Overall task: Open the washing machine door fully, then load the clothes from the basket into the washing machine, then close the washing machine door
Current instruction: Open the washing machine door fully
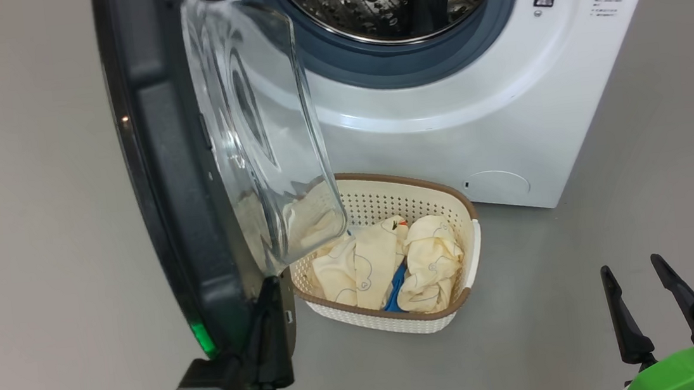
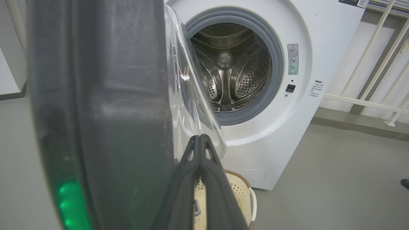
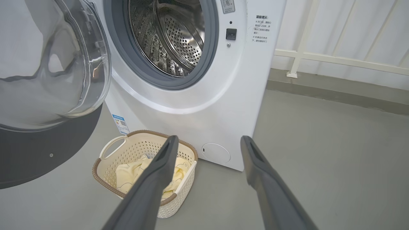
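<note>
On the grey floor [image 1: 34, 187], the basket [image 1: 409, 180] of clothes [image 1: 385, 261] sits by the washing machine [image 1: 492, 111] under the half-open washing machine door [image 1: 173, 173], so the left gripper [image 1: 272, 288], jaws shut and empty against the door's rim, should push it wider slowly, while the right gripper [image 1: 631, 264] keeps wide, empty jaws clear.

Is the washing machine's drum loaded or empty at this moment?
Empty, as far as visible: the drum shows bare perforated steel, and the clothes lie in the basket.
</note>
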Tool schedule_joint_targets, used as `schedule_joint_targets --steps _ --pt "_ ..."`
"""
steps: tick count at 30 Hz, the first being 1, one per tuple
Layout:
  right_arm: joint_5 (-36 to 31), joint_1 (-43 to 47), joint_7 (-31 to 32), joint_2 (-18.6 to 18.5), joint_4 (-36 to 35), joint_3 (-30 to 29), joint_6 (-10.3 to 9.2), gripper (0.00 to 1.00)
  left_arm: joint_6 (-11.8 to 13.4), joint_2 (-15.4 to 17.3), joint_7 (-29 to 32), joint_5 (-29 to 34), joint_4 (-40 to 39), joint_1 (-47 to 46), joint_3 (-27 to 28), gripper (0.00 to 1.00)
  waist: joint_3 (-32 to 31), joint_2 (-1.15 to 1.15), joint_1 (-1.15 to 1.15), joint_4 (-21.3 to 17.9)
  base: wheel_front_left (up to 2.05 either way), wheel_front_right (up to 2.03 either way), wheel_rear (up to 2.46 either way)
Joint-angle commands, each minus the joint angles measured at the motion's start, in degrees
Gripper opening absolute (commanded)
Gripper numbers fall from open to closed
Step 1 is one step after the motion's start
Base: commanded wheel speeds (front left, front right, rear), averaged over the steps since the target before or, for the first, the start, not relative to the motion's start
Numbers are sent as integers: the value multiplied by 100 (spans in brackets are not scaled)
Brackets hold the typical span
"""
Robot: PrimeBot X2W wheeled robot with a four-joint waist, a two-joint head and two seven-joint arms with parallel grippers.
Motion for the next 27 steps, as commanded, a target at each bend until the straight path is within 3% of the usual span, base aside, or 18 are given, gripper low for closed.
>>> schedule_joint_targets --steps 1,13,27 --pt "-69 -81 -9 -32 -176 130 9 100 116 162 -76 52 -148 -49 319 0 19 0 0 62 0 0 0" --pt "-128 -131 105 -32 -465 122 9 100 176 564 -355 -77 20 5 1060 0 193 0 0 257 0 0 0" --pt "-142 -221 302 -188 -905 162 9 100 -159 672 -532 -123 759 -308 2328 0 447 0 0 158 0 0 0"
